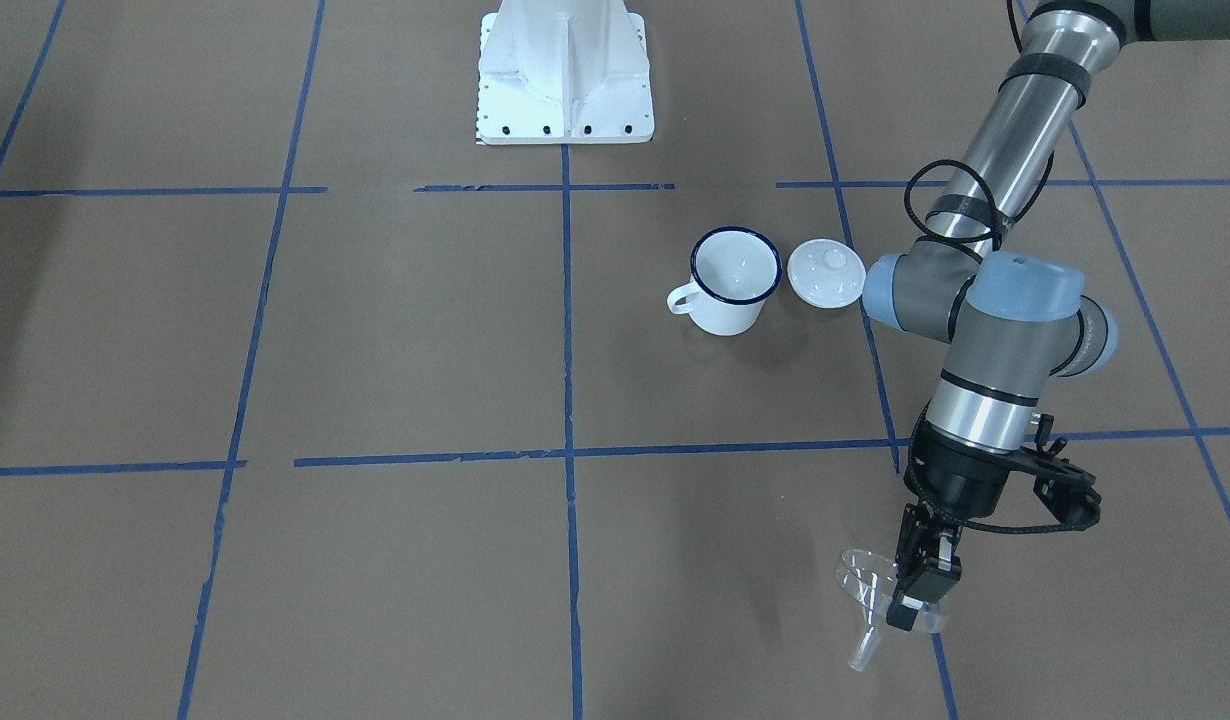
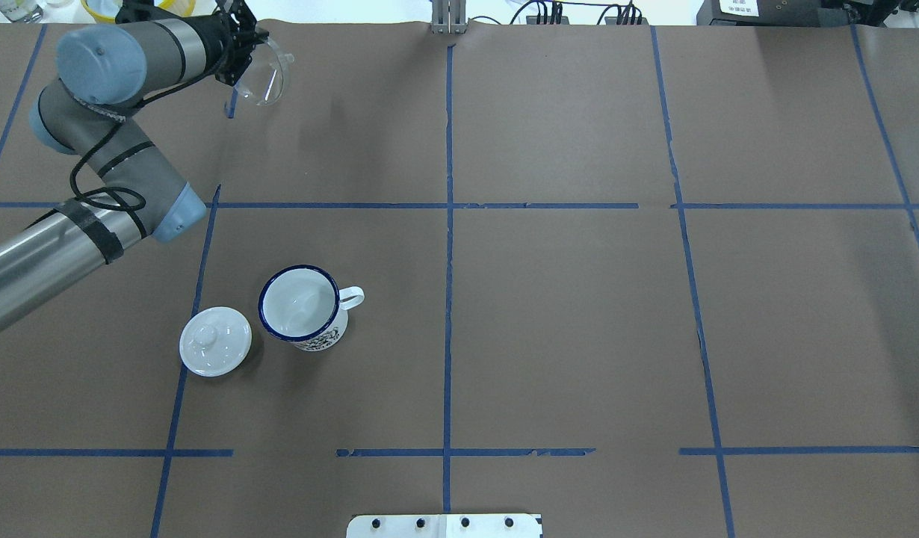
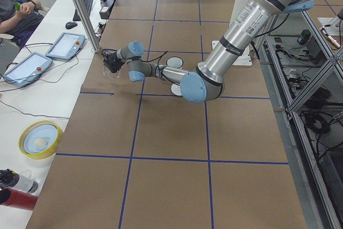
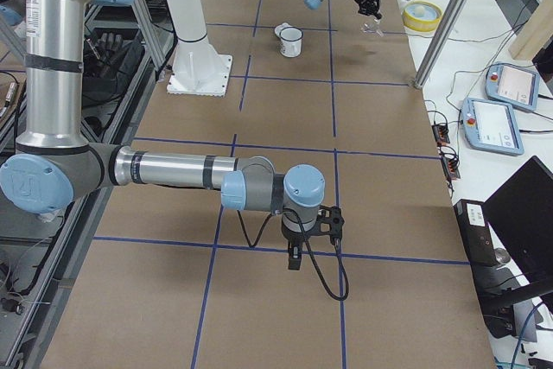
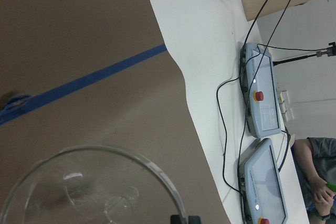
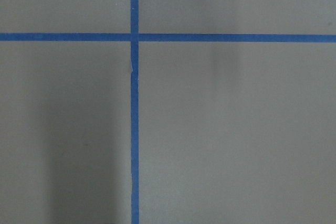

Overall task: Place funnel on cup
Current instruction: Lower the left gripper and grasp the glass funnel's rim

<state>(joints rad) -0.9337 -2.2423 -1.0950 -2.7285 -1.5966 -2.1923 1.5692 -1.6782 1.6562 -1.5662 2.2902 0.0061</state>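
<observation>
**Q:** Left side, pose?

**A:** My left arm [image 2: 93, 217] is reached well out, elbow bent. The wrist [image 1: 985, 400] is turned downward and steeply tilted. The left pincer [image 1: 920, 585] points aslant, about halfway between down and level, its fingers [image 1: 940, 575] closed on the rim of the funnel [image 1: 865, 580].

**Q:** Right side?

**A:** My right arm [image 4: 173, 168] has its upper link upright and its forearm about level. Its wrist [image 4: 302, 192] is bent so that the right pincer [image 4: 295, 258] points straight down, well clear of the surface [image 4: 389, 213]. It shows only from the side and small, so I can't say whether its fingers are apart or together.
</observation>
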